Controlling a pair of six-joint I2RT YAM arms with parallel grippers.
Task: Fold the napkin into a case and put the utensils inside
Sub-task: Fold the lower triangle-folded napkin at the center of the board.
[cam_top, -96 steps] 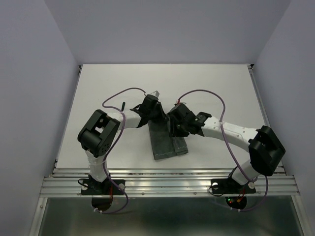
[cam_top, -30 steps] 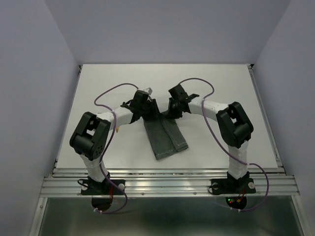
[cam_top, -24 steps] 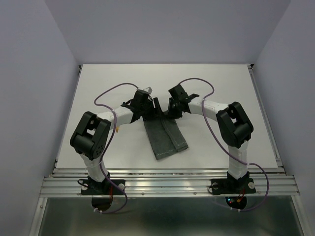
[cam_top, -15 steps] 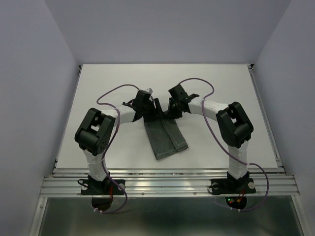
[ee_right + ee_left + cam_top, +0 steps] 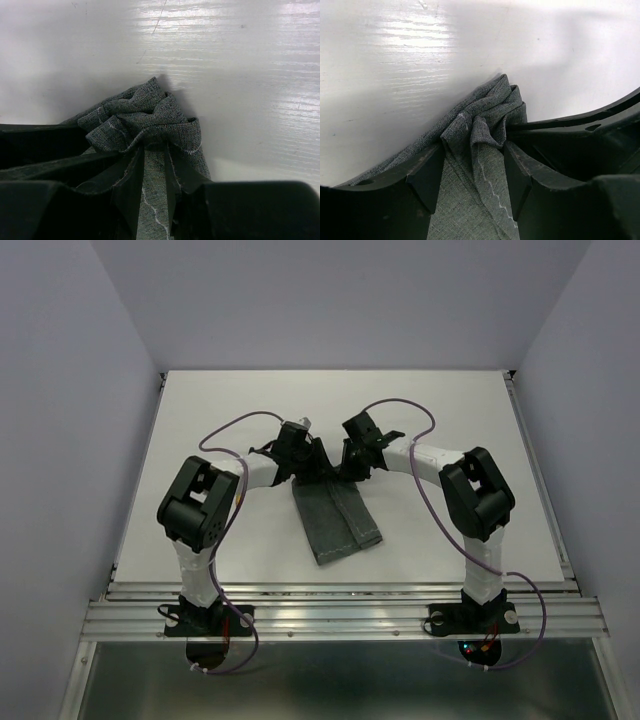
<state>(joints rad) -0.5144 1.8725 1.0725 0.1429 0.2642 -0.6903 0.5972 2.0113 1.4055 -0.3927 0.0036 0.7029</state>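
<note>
— Location of the case [image 5: 338,525]?
— Middle of the desk [image 5: 450,420], lying flat as a narrow strip, slightly slanted. Far end bunched up between both claws.
— State of the left claw [image 5: 474,155]?
— Released; fingers spread, with loose folds of the cloth between them.
— And of the right claw [image 5: 152,160]?
— Clenched on the bunched end.
— Anything inside the case?
— Cannot tell; hidden under the cloth.
</note>
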